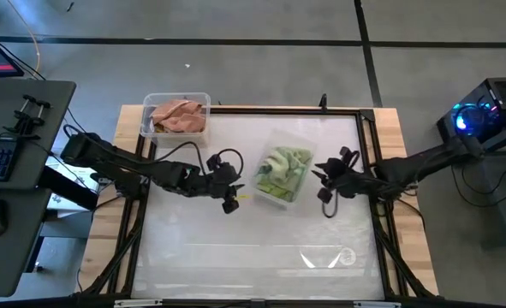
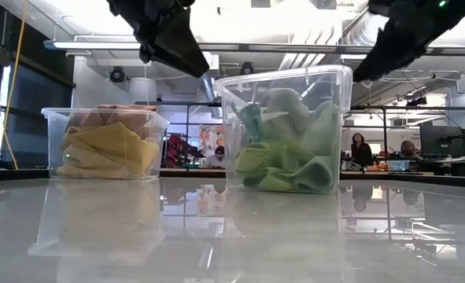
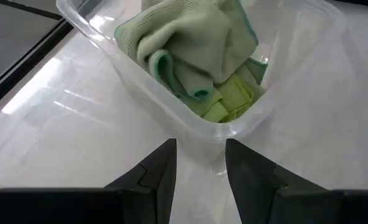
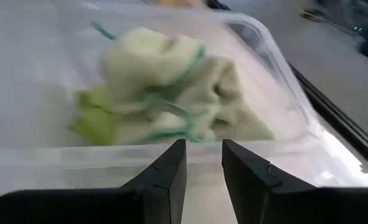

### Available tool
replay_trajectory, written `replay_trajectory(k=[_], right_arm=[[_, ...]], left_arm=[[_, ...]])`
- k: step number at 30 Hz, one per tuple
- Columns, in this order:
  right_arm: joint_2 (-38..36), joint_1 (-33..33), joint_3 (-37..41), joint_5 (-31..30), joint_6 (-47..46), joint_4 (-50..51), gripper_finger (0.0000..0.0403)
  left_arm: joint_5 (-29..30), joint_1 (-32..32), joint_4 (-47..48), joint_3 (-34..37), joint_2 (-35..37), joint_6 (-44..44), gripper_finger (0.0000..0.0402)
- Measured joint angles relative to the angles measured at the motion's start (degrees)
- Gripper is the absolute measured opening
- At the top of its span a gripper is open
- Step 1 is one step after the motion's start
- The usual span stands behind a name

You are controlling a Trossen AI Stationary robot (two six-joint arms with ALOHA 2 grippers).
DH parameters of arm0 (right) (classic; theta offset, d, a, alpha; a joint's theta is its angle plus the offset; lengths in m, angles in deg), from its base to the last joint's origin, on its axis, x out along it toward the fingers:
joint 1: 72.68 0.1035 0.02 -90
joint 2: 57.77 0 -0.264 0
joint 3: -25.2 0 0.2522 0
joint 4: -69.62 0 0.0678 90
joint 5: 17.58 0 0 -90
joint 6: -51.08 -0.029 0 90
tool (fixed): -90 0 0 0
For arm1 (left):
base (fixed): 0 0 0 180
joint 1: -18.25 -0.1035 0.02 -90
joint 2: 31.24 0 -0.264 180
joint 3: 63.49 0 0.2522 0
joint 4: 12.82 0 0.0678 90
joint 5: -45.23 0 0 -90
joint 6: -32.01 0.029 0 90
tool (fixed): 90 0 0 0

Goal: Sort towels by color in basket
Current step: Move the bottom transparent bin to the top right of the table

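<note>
Pale green and lime green towels (image 1: 283, 168) lie bunched in a clear basket (image 1: 297, 193) at the table's middle. Mustard yellow and peach-pink towels (image 2: 110, 145) fill a second clear basket (image 1: 152, 128) at the far left corner. My left gripper (image 3: 200, 146) hovers just left of the green basket, above its corner, open with nothing between its fingers. Just right of the same basket my right gripper (image 4: 203, 146) is also open and holds nothing, raised above the rim (image 4: 109, 155). In the low view both grippers (image 2: 173, 47) (image 2: 389, 47) hang above the baskets' tops.
The glossy white table top (image 1: 253, 248) is bare toward the near edge. Black frame rails (image 1: 368, 128) run along the table's sides. A desk with a keyboard (image 1: 0, 158) stands to the left, and people sit in the room beyond the table (image 2: 359, 149).
</note>
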Motion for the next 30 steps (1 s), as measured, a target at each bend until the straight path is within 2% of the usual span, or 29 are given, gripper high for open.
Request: replay_trajectory(k=[4, 7, 9, 12, 15, 18, 23, 28, 30], right_arm=[[-3.2, 3.8, 0.0, 4.0, 2.1, -2.2, 0.0099], [-2.8, 6.1, 0.0, 10.8, 6.2, -8.7, 0.0099], [-1.1, 6.9, 0.0, 14.7, 9.9, -16.4, 0.0099], [3.0, 7.4, 0.0, 17.0, 14.8, -28.1, 0.0099], [7.6, 6.9, -0.1, 19.7, 18.0, -35.0, 0.0112], [12.5, 5.1, -3.2, 20.0, 17.9, -32.4, 0.0141], [21.5, 1.4, -13.1, 19.3, 14.1, -18.1, 0.0193], [31.0, -0.9, -24.6, 22.7, 10.5, -2.8, 0.0204], [34.5, -1.2, -28.4, 23.7, 10.4, 0.2, 0.0204]], left_arm=[[0.4, 0.1, 0.4, 0.0, 0.0, -0.3, 0.0124], [1.3, 0.1, 0.9, 0.0, -0.2, -0.3, 0.0124], [2.4, 0.1, 1.0, 0.1, -0.5, -0.3, 0.0124], [3.2, -0.3, 0.2, 0.1, -1.6, 0.7, 0.0124], [3.6, -0.5, -0.2, 0.1, -3.1, 1.1, 0.0124], [3.8, -0.4, -0.9, 0.1, -4.7, 1.1, 0.0124], [4.6, -0.4, -3.1, 0.1, -6.9, 1.2, 0.0124], [5.7, -0.3, -9.6, 0.1, -8.2, 4.0, 0.0124], [5.2, -0.1, -12.1, 0.1, -8.6, 5.4, 0.0124]])
